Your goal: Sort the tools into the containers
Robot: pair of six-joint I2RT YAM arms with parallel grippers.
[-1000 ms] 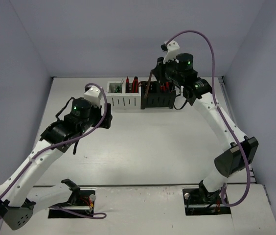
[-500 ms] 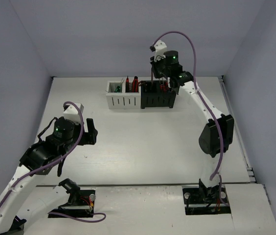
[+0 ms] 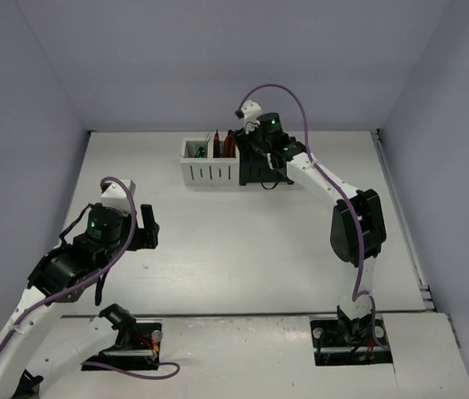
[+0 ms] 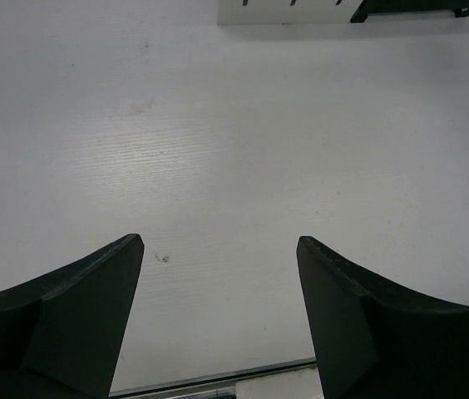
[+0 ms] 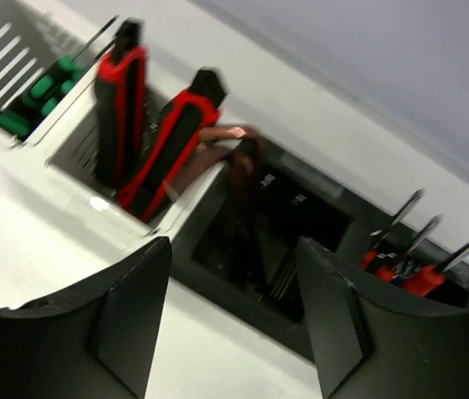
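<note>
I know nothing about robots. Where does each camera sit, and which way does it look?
Top external: high behind the robot, looking down on the table; both arms show.
Left wrist: on the left arm, facing bare table; the open left claw frames the bottom.
Right wrist: on the right arm, close over the white box and black box; the open right claw shows.
Shared: all three catch both boxes.

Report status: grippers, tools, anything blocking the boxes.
Left gripper jaws open, empty, over table. Right gripper jaws open above black box. Pliers in white box. No obstruction seen.
</note>
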